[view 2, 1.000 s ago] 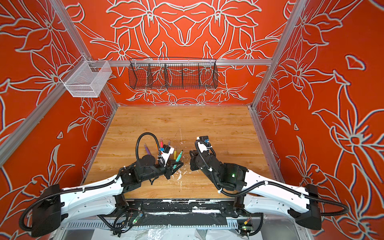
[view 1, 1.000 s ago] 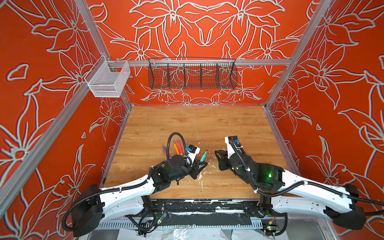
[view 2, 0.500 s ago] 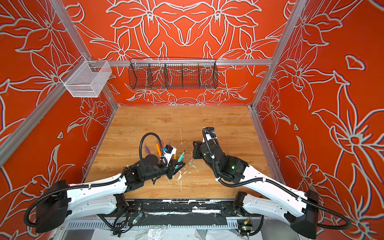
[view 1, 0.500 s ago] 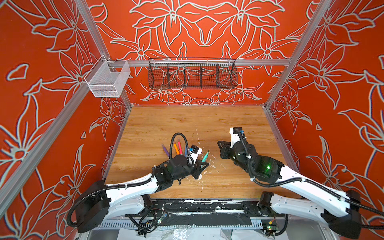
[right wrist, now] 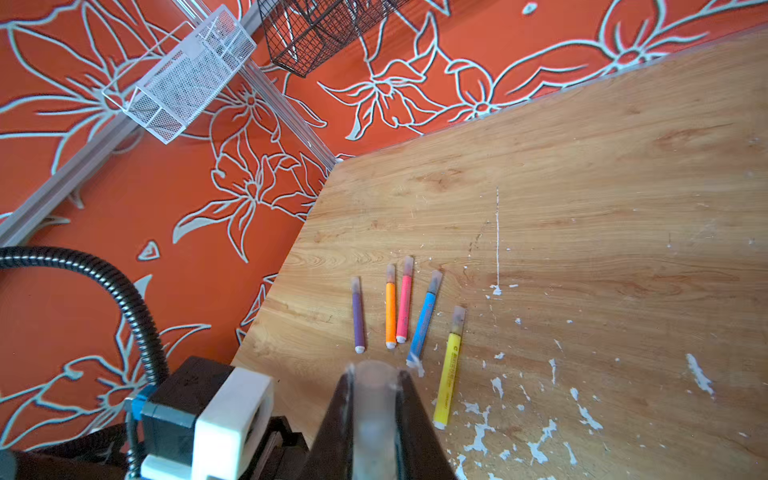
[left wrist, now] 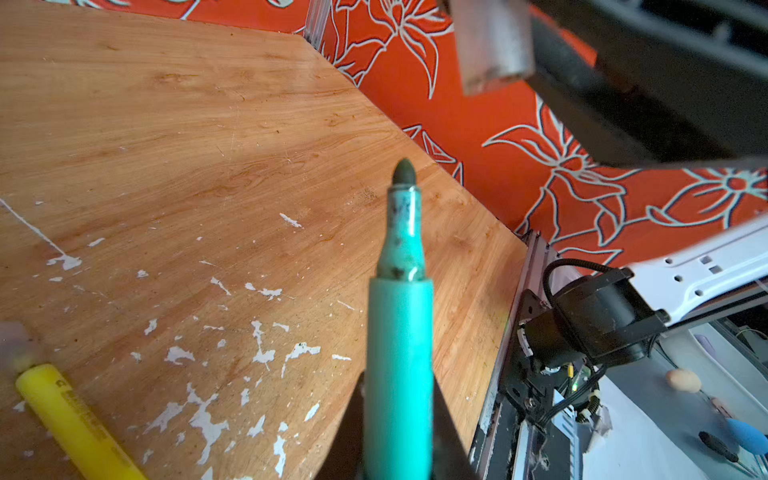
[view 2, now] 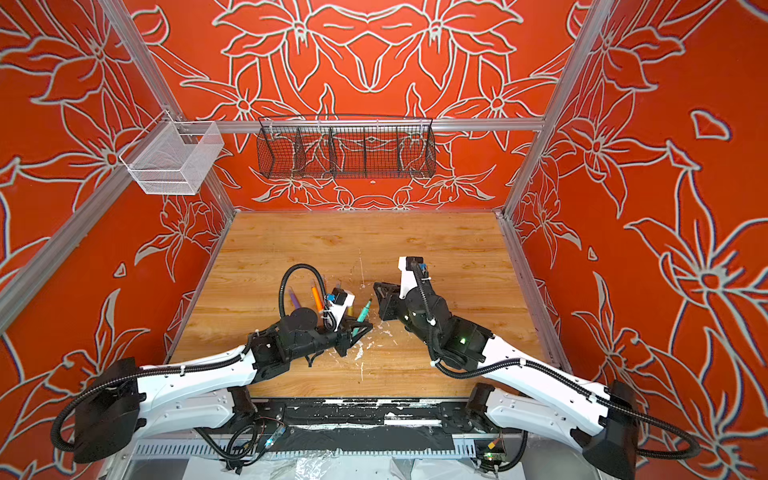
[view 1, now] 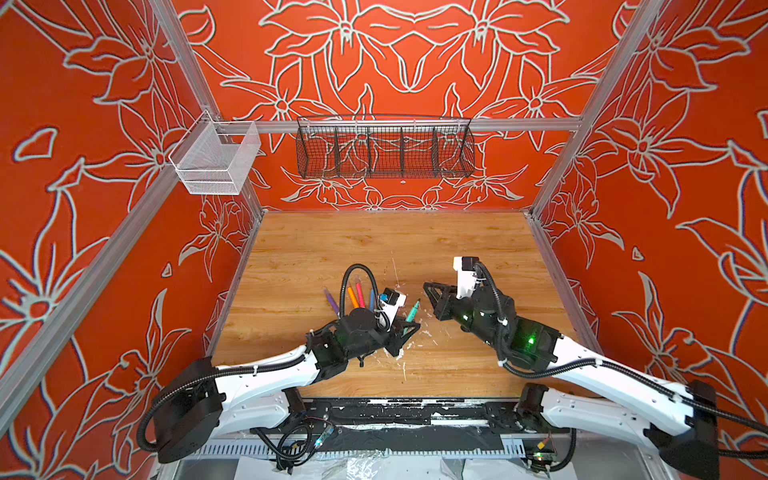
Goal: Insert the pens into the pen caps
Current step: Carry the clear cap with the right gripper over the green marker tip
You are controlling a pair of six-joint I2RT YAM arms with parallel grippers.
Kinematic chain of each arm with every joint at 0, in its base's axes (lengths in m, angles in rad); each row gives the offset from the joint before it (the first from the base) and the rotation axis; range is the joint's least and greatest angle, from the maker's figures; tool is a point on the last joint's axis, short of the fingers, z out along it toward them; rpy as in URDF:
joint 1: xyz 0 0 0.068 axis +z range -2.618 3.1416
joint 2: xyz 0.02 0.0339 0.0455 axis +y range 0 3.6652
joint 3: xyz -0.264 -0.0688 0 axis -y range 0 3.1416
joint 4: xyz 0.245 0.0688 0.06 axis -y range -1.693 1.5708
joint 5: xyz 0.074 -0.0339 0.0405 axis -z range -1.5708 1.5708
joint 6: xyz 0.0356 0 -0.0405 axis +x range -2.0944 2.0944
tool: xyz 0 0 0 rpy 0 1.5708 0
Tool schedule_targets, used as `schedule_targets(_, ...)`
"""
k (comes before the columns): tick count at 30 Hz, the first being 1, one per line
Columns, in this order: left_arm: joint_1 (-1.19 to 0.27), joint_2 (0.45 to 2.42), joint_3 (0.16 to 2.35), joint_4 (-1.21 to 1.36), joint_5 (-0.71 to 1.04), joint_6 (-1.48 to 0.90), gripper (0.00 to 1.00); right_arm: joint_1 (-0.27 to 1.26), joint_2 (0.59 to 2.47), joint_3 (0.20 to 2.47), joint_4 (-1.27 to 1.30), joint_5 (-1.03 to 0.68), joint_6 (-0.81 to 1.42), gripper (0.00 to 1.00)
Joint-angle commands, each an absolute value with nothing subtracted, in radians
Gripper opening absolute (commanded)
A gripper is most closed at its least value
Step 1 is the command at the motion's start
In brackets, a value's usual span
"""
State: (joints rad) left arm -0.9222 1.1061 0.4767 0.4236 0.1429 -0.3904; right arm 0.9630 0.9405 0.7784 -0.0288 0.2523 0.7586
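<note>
My left gripper [view 1: 409,326] [view 2: 359,328] [left wrist: 399,386] is shut on the green pen [view 1: 412,311] [view 2: 364,311] [left wrist: 399,332], whose bare dark tip points up and away from the jaws. My right gripper [view 1: 428,286] [view 2: 377,286] [right wrist: 374,378] is shut on a translucent pen cap [right wrist: 374,399] and hangs just right of the green pen's tip, apart from it. In the right wrist view the purple pen [right wrist: 358,316], orange pen [right wrist: 390,311], pink pen [right wrist: 404,307], blue pen [right wrist: 423,324] and yellow pen [right wrist: 448,374] lie side by side on the table, each wearing a cap.
White paint-like flecks [view 1: 399,353] spot the wooden table [view 1: 374,245] near its front edge. A white mesh basket [view 1: 216,160] hangs on the left rail and a black wire basket [view 1: 384,147] on the back wall. Orange walls close three sides.
My right arm has lifted and swung its gripper, with the cap, toward the back and slightly left. The left gripper with the green pen has barely shifted.
</note>
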Motion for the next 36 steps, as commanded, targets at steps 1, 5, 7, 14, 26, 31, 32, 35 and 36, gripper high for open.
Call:
schedule_targets(1,-0.927,1.113,0.492,0.471,0.147,-0.392,0.00,0.960,0.934,0.763,0.058,0.235,0.779,0.00)
schedule_targets(5,-0.927,1.114,0.491,0.472,0.142,-0.393,0.00,0.961,0.949,0.756,0.089,0.210,0.783,0.00)
schedule_targets(7,-0.927,1.114,0.491,0.471,0.143,-0.394,0.00,0.960,0.957,0.755,0.098,0.206,0.787,0.00)
schedule_targets(14,-0.927,1.108,0.483,0.476,0.133,-0.397,0.00,0.961,0.966,0.728,0.128,0.215,0.795,0.00)
schedule_targets(26,-0.926,1.099,0.475,0.488,0.127,-0.408,0.00,0.962,0.975,0.695,0.162,0.213,0.811,0.00)
schedule_targets(31,-0.927,1.090,0.469,0.487,0.121,-0.409,0.00,0.961,0.992,0.697,0.166,0.208,0.820,0.00)
schedule_targets(32,-0.927,1.088,0.467,0.487,0.119,-0.408,0.00,0.962,0.994,0.696,0.169,0.204,0.819,0.00)
schedule_targets(35,-0.927,1.088,0.467,0.488,0.114,-0.408,0.00,0.962,0.998,0.693,0.174,0.194,0.825,0.00)
schedule_targets(36,-0.927,1.088,0.466,0.488,0.112,-0.408,0.00,0.962,1.001,0.692,0.175,0.190,0.829,0.00)
